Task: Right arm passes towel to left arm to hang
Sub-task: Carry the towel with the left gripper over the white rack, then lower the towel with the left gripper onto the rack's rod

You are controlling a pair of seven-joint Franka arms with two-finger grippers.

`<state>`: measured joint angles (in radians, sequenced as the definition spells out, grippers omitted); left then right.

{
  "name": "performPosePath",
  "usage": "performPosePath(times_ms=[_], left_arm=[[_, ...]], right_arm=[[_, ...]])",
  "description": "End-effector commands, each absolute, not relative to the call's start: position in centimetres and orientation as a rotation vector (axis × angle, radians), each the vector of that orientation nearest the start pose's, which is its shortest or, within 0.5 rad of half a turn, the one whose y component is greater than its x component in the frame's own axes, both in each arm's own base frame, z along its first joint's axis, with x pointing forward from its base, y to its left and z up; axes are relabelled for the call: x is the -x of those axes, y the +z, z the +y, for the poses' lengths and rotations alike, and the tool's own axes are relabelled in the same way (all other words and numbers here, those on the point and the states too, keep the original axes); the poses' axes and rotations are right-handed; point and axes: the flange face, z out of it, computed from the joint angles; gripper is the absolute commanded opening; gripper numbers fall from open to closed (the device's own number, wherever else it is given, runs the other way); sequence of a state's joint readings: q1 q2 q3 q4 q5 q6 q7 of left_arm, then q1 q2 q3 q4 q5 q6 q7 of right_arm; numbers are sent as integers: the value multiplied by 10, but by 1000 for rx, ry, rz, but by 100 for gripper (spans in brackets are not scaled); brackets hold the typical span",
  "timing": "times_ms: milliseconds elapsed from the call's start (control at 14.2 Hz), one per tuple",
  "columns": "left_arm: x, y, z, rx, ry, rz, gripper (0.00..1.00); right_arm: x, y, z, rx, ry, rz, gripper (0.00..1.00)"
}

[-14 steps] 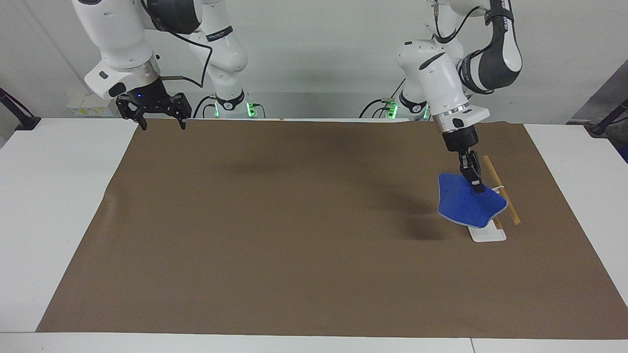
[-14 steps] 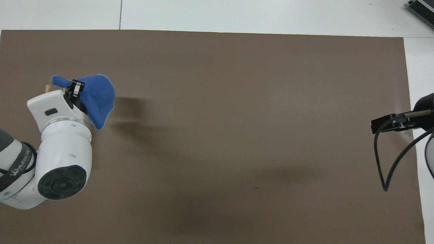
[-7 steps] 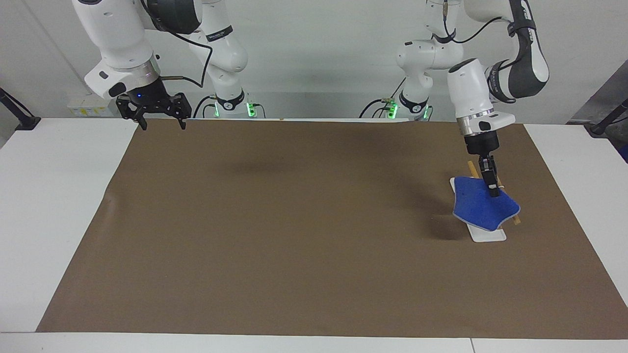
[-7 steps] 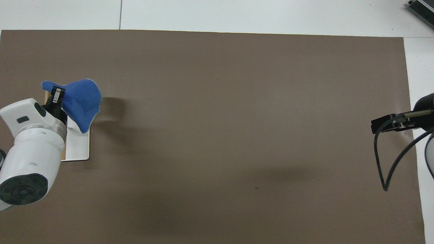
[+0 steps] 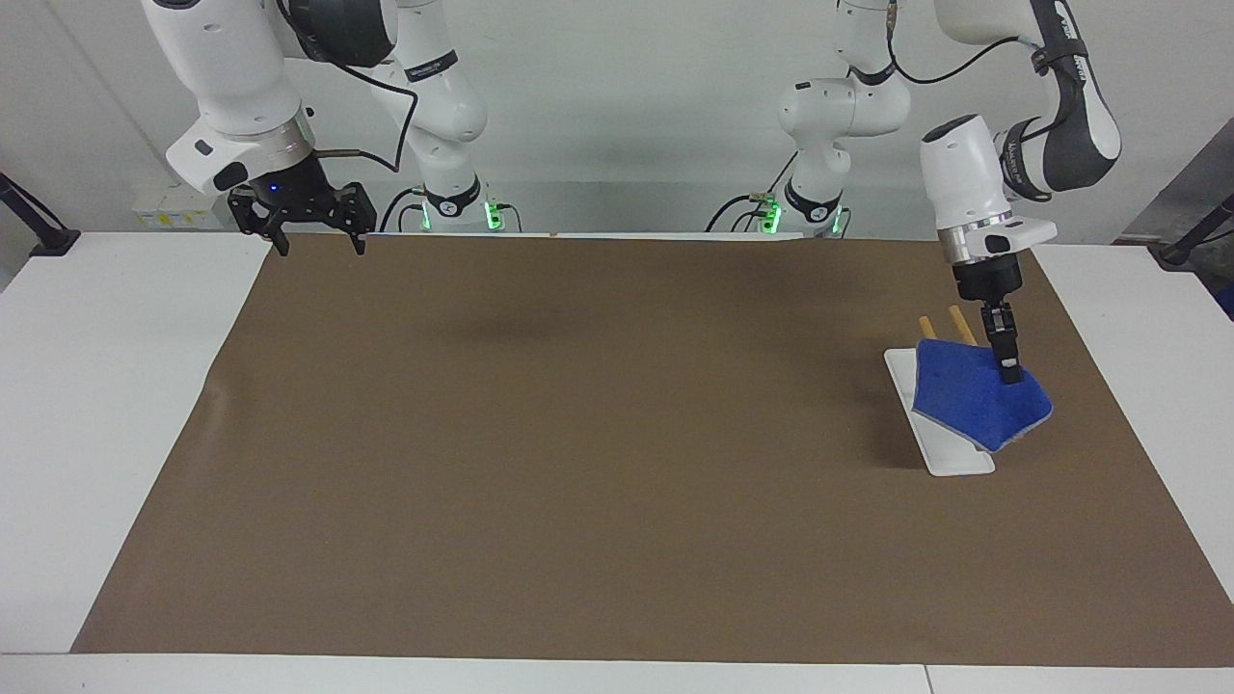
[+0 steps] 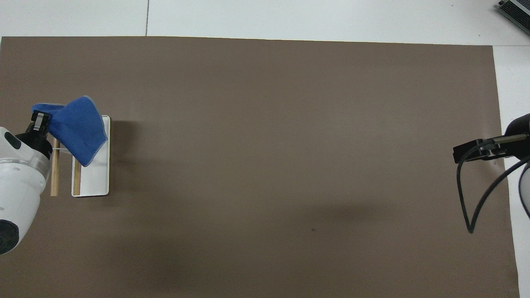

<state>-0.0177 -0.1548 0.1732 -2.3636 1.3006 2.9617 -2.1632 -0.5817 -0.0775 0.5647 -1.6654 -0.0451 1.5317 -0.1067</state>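
Over at the left arm's end of the brown mat [image 5: 578, 463], the left gripper [image 5: 1009, 371] is clamped on the blue towel [image 5: 976, 405], dangling it over the white rack [image 5: 940, 443]. Right gripper [image 5: 313, 241] waits, fingers spread wide, holding nothing.

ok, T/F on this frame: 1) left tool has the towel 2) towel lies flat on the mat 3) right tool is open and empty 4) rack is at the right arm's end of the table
1) The left tool is shut on the towel: true.
2) The towel lies flat on the brown mat: false, it hangs from the left tool over the rack.
3) The right tool is open and empty: true, it waits by the mat's corner.
4) The rack stands at the right arm's end: false, it is at the left arm's end.
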Motion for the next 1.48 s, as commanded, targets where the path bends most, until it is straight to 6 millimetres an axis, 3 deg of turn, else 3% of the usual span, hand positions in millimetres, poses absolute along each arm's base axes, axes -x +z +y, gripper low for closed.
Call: performPosePath(times_ms=[0, 282, 917, 1411], left_arm=[[-496, 441, 29, 2527, -1420, -1637, 0], [-499, 457, 46, 2454, -1470, -1738, 0], [-497, 459, 62, 2163, -1473, -2057, 0], [-494, 453, 67, 1986, -1459, -2205, 0]], right_arm=[[-524, 614, -2, 3208, 99, -127, 100], [-524, 614, -3, 3209, 99, -127, 100], [-524, 614, -2, 3208, 99, -127, 100], [-524, 614, -3, 3209, 99, -127, 100]])
